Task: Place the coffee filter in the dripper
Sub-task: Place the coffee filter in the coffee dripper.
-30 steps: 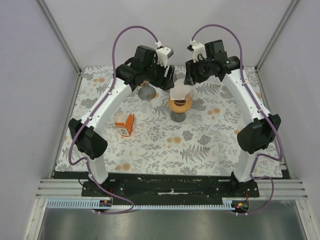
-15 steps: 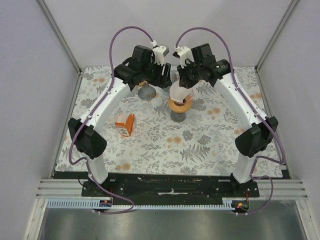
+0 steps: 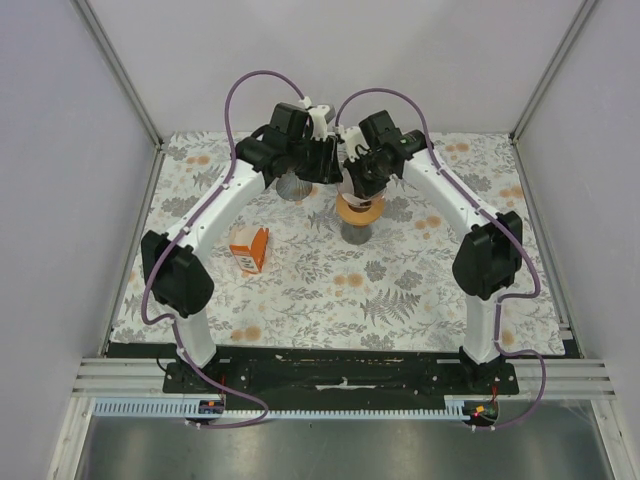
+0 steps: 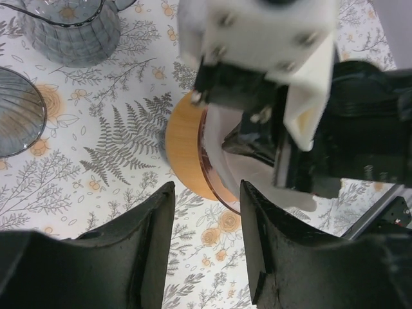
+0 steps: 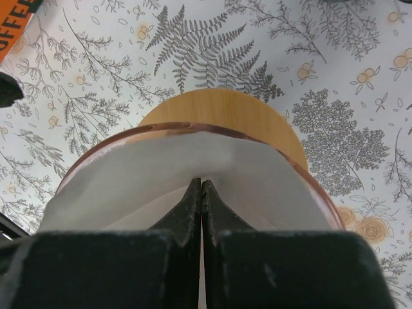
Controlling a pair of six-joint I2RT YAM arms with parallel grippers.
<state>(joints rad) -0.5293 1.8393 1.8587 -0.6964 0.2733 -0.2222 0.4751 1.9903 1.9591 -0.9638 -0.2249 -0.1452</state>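
Note:
The dripper (image 3: 359,209) stands at the table's middle back, an orange ring (image 5: 225,109) with a reddish clear rim. The white coffee filter (image 5: 129,180) sits inside it, its edge rising above the rim (image 4: 225,138). My right gripper (image 5: 201,183) is shut, and its joined tips press down into the filter's hollow from above (image 3: 356,180). My left gripper (image 4: 206,193) hangs just left of the dripper (image 4: 183,151), jaws apart with the dripper's edge and tablecloth in view between them. The right arm's wrist covers much of the filter in the left wrist view.
A dark grey ribbed cone (image 3: 292,184) lies left of the dripper under the left arm. A clear glass jug (image 4: 71,29) stands beyond it. An orange-and-white packet (image 3: 250,248) lies at the left middle. Grey walls enclose the flowered table on three sides.
My right gripper has swung left over the dripper, shut, and come down into the filter. The left gripper's jaws have narrowed and its wrist has shifted slightly right.

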